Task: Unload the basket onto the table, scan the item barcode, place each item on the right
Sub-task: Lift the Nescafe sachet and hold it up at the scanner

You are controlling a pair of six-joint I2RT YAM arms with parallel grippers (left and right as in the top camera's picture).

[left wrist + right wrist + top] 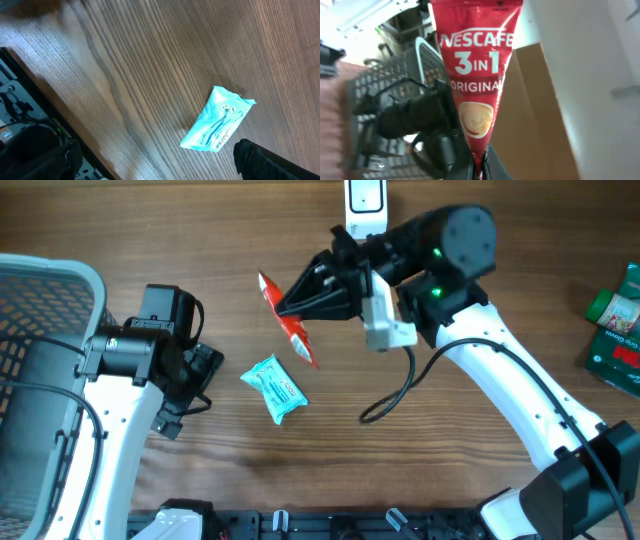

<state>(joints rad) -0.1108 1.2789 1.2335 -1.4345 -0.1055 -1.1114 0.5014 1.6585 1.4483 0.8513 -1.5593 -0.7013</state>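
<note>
The right gripper point(287, 304) is clamped on a red Nescafe sachet point(292, 330), held clear of the bench point(450, 480) at centre frame, down-left of a white device point(365, 202) at the top edge, probably the scanner. Pickup looks done; the scan itself is unconfirmed. The right wrist view shows the sachet's printed front and no barcode. The overhead and left wrist views show the left gripper point(200, 375), jaws apart, beside a blue packet point(275, 388).

Item count:
- One red sachet point(296, 336), pinched between the right gripper point(284, 308) fingers.
- One light-blue packet point(274, 388), just beyond the left gripper point(205, 380) fingers.
- One grey basket point(45, 272).
- One white device point(365, 205).
- Green packages point(620, 330), count unclear.
</note>
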